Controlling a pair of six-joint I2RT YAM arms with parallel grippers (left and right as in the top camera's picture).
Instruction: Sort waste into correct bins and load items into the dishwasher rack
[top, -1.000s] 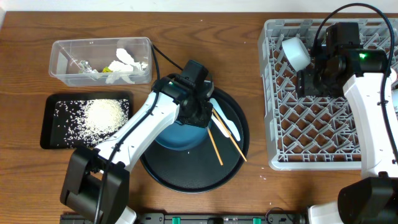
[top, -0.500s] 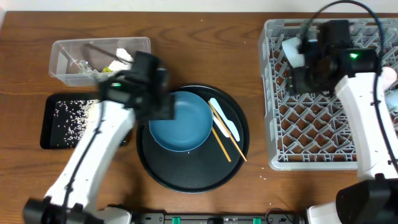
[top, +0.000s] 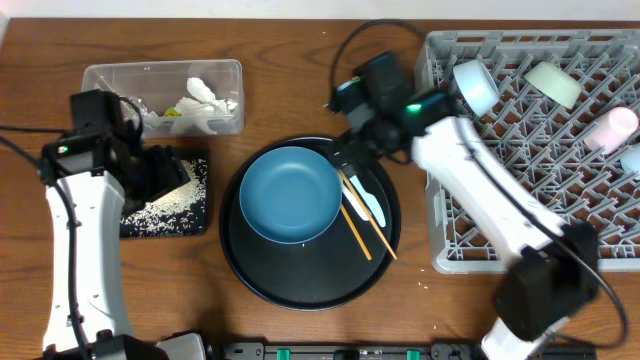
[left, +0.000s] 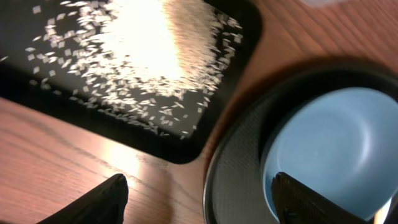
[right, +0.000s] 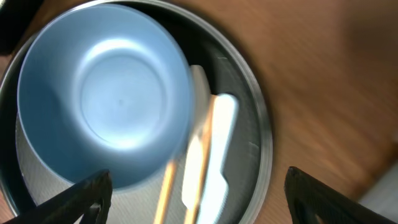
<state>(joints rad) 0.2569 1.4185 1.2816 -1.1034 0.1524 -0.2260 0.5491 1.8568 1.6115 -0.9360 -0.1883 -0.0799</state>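
Observation:
The large blue bowl (top: 290, 195) sits in the round black tray (top: 310, 285), with two wooden chopsticks (top: 358, 218) and a white spoon (top: 366, 200) to its right. My left gripper (top: 168, 172) is open and empty over the right part of the shallow black tray (top: 165, 215) of rice; in the left wrist view its fingers (left: 199, 202) span table and round tray rim, with the rice (left: 137, 50) ahead. My right gripper (top: 348, 150) is open and empty above the spoon (right: 211, 149), chopsticks (right: 166, 190) and bowl (right: 106, 93).
The clear tub (top: 105, 95) at the back left holds tissues and wrappers. The grey rack (top: 500, 230) on the right holds a white cup (top: 478, 85), a pale bowl (top: 553, 82) and a pink cup (top: 615, 128). A few rice grains lie near the rack's front corner.
My left arm has swung left from the blue bowl to the rice tray. My right arm has left the rack and reached left over the round tray.

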